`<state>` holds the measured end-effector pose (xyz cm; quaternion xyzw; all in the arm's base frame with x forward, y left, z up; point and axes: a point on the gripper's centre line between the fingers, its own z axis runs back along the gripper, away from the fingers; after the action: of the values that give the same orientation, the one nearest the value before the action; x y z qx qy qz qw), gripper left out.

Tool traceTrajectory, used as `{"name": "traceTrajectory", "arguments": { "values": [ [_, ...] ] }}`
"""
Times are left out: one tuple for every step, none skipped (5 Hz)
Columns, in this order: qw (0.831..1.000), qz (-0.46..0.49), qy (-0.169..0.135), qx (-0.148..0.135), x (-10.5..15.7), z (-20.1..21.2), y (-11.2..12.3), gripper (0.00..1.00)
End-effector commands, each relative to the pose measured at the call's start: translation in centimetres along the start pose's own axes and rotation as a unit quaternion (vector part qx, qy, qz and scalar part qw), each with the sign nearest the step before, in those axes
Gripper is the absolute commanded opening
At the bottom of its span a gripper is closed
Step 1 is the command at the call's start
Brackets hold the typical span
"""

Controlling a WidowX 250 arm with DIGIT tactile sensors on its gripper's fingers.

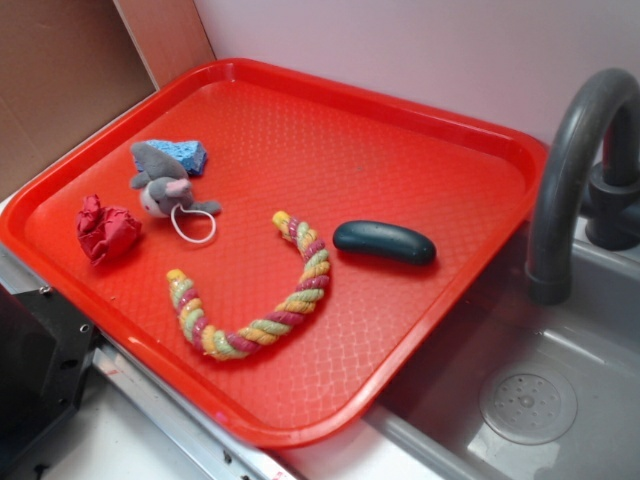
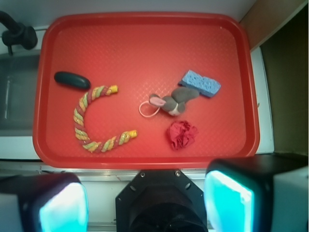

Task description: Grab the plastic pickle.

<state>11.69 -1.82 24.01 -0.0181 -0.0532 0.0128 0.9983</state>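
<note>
The plastic pickle (image 1: 384,242), a glossy dark teal oblong, lies on the red tray (image 1: 420,140) near its right side, just beyond the end of the braided rope. In the wrist view the pickle (image 2: 72,80) sits at the tray's (image 2: 145,38) left side. My gripper (image 2: 145,205) hangs high above the tray's near edge, well apart from the pickle. It is open, its two teal-padded fingers (image 2: 63,208) wide apart with nothing between them. In the exterior view the gripper itself does not show.
On the tray also lie a curved multicoloured rope (image 1: 255,300), a grey stuffed mouse (image 1: 165,185), a blue sponge (image 1: 185,155) and a crumpled red cloth (image 1: 105,230). A grey sink (image 1: 530,400) with a dark faucet (image 1: 570,160) borders the tray's right side.
</note>
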Motion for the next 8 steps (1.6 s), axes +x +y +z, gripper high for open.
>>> {"name": "traceTrajectory", "arguments": {
  "values": [
    [0.995,-0.099,-0.032,0.007,3.0,-1.2,-0.7,1.0],
    [0.978,-0.193,-0.069,0.027,5.2,-2.8,-2.8,1.0],
    [0.948,-0.311,-0.069,0.02,8.0,-5.5,-5.7,1.0],
    [0.921,-0.384,-0.066,0.014,9.7,-7.8,-7.9,1.0],
    [0.903,-0.424,-0.064,-0.022,10.4,-9.7,-9.0,1.0],
    [0.892,-0.45,-0.036,-0.023,10.7,-12.3,-10.1,1.0],
    [0.882,-0.468,-0.022,-0.046,11.2,-14.5,-11.0,1.0],
    [0.87,-0.491,0.02,-0.026,11.4,-17.7,-12.2,1.0]
  ]
}}
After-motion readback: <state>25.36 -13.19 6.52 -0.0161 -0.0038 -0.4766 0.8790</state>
